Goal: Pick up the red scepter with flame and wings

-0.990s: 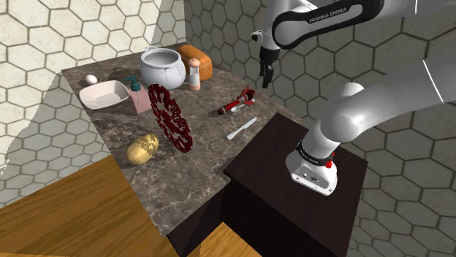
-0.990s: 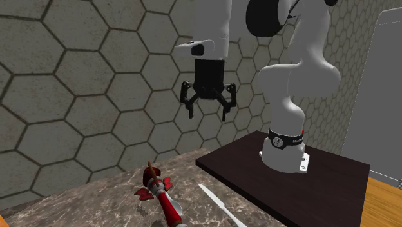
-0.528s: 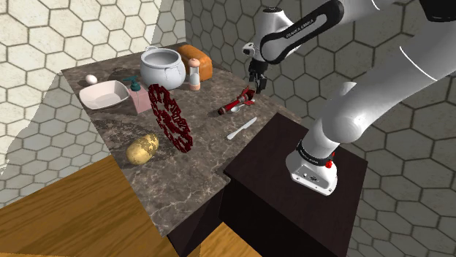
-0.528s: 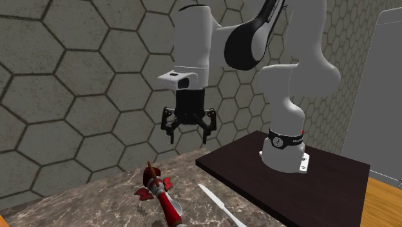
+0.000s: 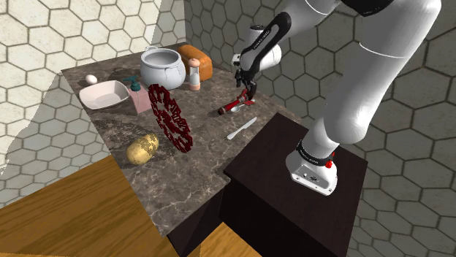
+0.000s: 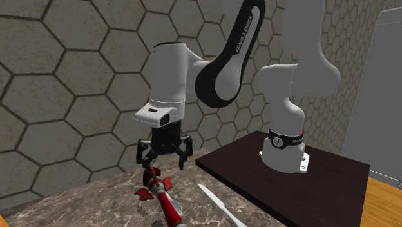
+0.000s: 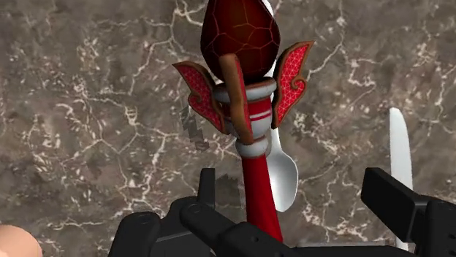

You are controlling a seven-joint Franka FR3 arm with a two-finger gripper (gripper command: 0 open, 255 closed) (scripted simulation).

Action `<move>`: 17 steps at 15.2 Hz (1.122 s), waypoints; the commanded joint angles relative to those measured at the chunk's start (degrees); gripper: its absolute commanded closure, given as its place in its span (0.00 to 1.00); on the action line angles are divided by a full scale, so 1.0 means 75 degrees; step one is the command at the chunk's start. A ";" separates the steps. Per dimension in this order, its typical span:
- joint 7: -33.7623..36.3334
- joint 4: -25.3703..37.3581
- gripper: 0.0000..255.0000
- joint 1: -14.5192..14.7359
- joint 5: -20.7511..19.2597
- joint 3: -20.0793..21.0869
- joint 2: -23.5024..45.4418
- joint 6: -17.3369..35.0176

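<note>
one scepter [image 7: 247, 109], one knife [image 7: 400, 150], one potato [image 5: 142, 147]

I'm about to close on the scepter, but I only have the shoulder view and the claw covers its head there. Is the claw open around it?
Observer: Yes. In the wrist view the claw is open, and the scepter has its shaft between the fingers, touching neither.
Operator: Is it centred?
Observer: No, the shaft runs nearer one finger than the other.
Operator: Is anything else in the gap?
Observer: A white spoon pokes out from behind the shaft, between the fingers, on the counter.
</note>
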 commanded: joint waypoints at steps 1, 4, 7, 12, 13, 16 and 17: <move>-0.1422 0.0354 0.00 -0.0188 0.1113 0.0346 0.0857 0.0483; -0.1676 0.0385 0.00 -0.0470 0.1476 0.0697 0.1204 0.0778; -0.1951 0.0437 0.00 -0.0700 0.1863 0.1004 0.1558 0.1061; -0.2082 0.0472 1.00 -0.0838 0.2046 0.1182 0.1742 0.1207; -0.2084 0.0474 1.00 -0.0840 0.2045 0.1180 0.1741 0.1204; -0.2089 0.0477 1.00 -0.0845 0.2051 0.1186 0.1747 0.1207; -0.2087 0.0479 1.00 -0.0843 0.2049 0.1184 0.1746 0.1204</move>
